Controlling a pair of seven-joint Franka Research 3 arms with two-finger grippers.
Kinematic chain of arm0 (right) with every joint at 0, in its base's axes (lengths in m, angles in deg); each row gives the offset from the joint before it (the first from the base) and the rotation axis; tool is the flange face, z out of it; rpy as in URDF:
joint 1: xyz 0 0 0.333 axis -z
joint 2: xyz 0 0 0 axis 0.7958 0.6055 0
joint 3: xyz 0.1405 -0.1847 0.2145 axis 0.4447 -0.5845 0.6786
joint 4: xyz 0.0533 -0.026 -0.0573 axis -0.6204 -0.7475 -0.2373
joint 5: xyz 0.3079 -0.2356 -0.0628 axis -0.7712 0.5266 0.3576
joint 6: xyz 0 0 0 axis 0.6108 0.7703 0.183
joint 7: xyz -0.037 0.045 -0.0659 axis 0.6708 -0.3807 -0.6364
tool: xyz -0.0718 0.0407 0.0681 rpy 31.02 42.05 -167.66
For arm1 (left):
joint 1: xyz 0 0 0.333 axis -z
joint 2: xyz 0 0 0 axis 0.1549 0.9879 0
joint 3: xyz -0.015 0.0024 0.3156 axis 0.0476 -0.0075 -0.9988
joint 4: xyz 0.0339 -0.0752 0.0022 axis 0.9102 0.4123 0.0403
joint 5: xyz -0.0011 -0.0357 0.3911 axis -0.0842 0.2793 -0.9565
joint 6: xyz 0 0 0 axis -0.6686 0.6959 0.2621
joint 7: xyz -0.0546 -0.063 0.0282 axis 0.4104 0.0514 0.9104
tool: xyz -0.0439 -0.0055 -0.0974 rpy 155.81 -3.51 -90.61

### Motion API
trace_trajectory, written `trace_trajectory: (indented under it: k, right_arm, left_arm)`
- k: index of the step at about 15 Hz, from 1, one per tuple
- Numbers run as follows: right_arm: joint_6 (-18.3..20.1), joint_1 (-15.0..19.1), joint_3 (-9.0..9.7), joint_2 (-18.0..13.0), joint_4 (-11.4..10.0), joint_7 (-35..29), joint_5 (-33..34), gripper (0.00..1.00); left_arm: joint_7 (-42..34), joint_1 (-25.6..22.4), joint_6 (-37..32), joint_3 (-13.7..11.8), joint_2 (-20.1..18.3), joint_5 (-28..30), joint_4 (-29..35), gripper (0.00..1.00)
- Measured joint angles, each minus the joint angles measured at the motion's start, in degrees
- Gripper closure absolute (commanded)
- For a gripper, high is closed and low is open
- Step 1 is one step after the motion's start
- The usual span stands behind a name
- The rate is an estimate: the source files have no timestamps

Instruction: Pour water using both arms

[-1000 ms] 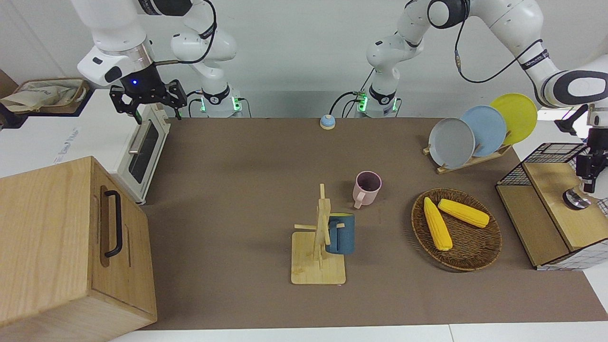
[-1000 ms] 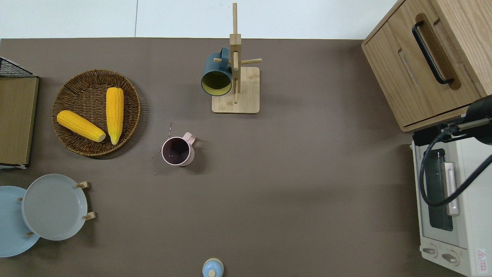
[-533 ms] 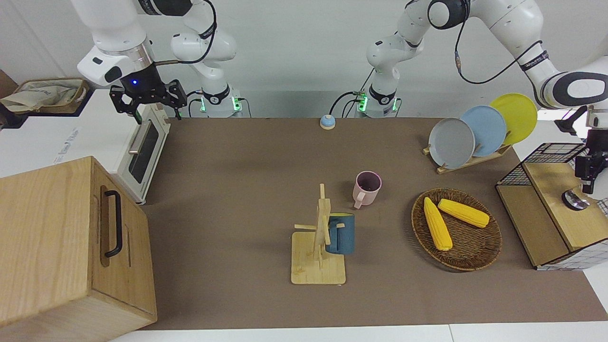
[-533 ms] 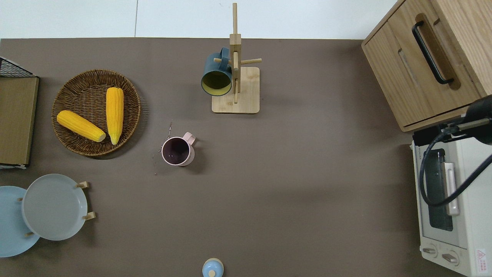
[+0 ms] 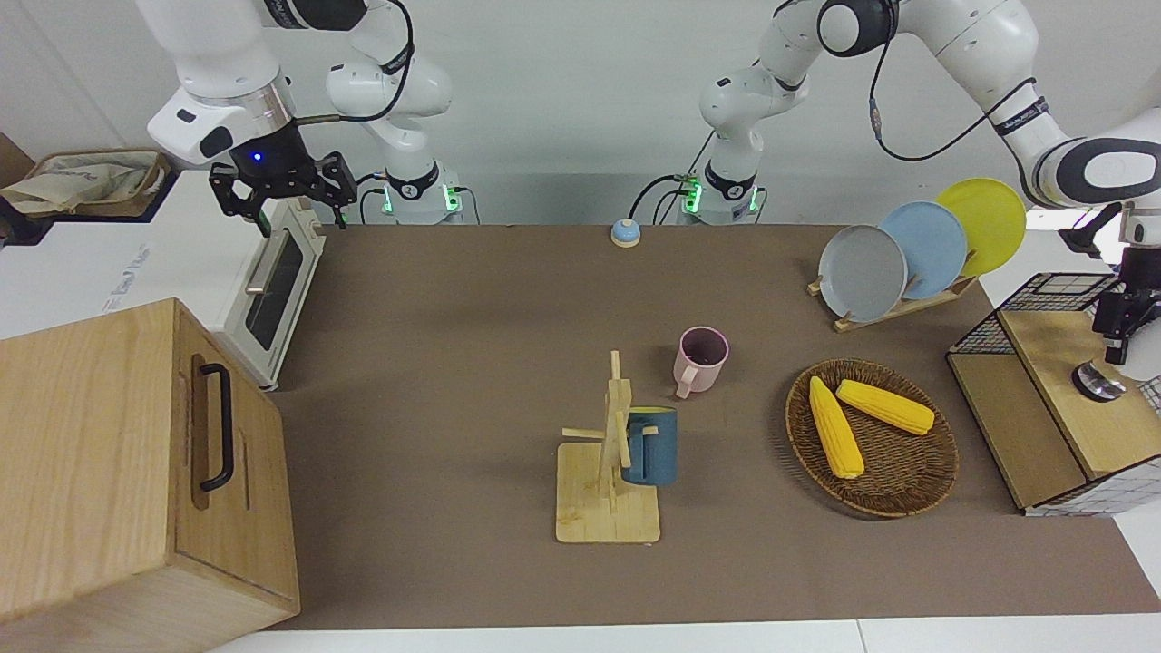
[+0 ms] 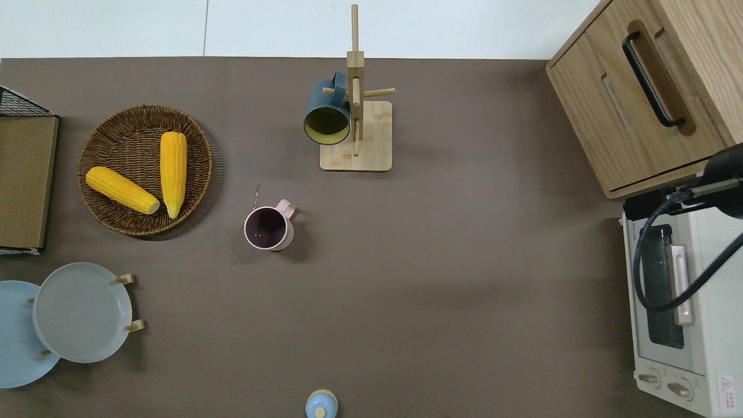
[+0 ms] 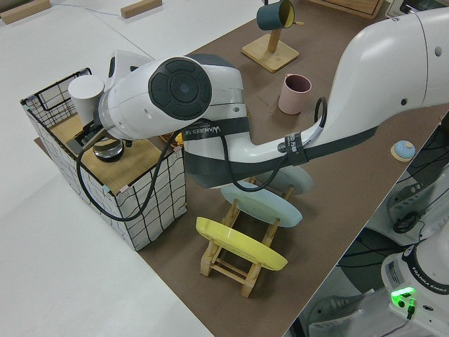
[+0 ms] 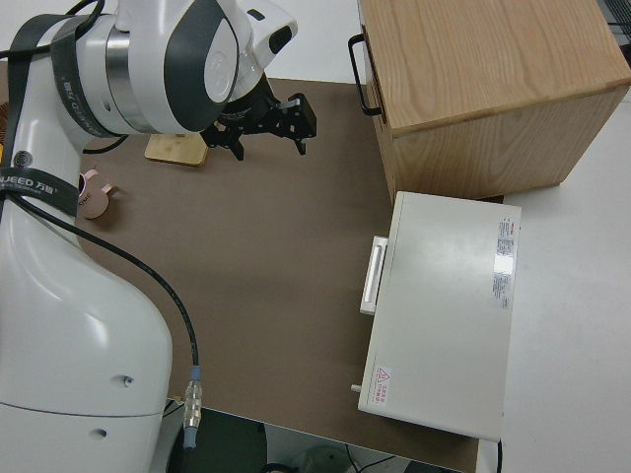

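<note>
My left arm [image 5: 989, 54] reaches out past the table's end, and its gripper [image 5: 1114, 343] hangs just above a small silvery round object [image 5: 1098, 381] on the wooden shelf [image 5: 1061, 399] of a wire basket. The object also shows in the left side view [image 7: 107, 148], with a white cup [image 7: 85, 90] next to it. My right arm is parked with its gripper [image 5: 283, 210] open and empty. A pink mug [image 5: 700, 359] stands upright mid-table. A blue mug [image 5: 651, 446] hangs on a wooden mug rack [image 5: 606, 512], farther from the robots.
A wicker basket [image 5: 912, 499] with two corn cobs lies between the mugs and the wire basket [image 5: 1043, 295]. A plate rack [image 5: 907, 254] holds three plates. A white toaster oven [image 5: 272, 290] and a wooden cabinet [image 5: 109, 472] stand at the right arm's end. A small blue bell [image 5: 625, 233] sits near the arm bases.
My left gripper has opened wider above the silvery object, which stays on the shelf. The right arm and the mugs have not moved.
</note>
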Motion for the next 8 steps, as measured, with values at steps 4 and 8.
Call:
trace_trajectory:
  k: [4,8]
  right_arm:
    - [0.00,0.00,0.00,0.00,0.00,0.00,0.00,0.013]
    - [0.00,0.00,0.00,0.00,0.00,0.00,0.00,0.013]
  left_arm:
    - [6.28,-0.03,-3.58,-0.19,-0.02,-8.13,-0.77,0.00]
    - [13.11,-0.05,-9.97,-1.25,-0.54,-16.76,-2.83,0.00]
